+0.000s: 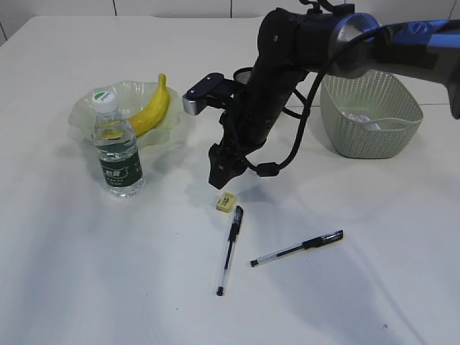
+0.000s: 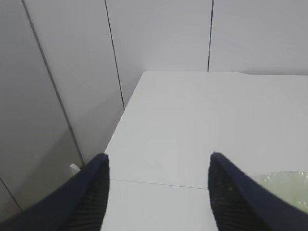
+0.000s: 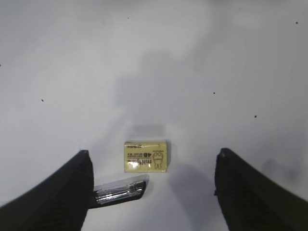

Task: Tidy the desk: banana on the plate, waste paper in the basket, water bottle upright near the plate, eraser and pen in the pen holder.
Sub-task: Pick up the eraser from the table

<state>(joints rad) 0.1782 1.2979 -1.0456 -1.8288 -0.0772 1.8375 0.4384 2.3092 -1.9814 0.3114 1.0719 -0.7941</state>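
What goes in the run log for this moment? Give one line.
right gripper: open, above eraser | left gripper: open, empty | banana: on plate | pens: on desk

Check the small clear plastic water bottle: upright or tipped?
Upright: the small clear plastic water bottle stands on its base, white cap up, beside the pale green plate.

Two pens (image 1: 229,250) (image 1: 297,249), one eraser (image 1: 226,201), one banana (image 1: 153,107), one water bottle (image 1: 116,146), one basket (image 1: 369,115).

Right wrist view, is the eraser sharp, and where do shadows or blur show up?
Right wrist view: eraser sharp, print legible; a soft grey shadow lies on the desk. Exterior view: the right arm's near section is blurred. Left wrist view: evenly lit, the fingers soft.
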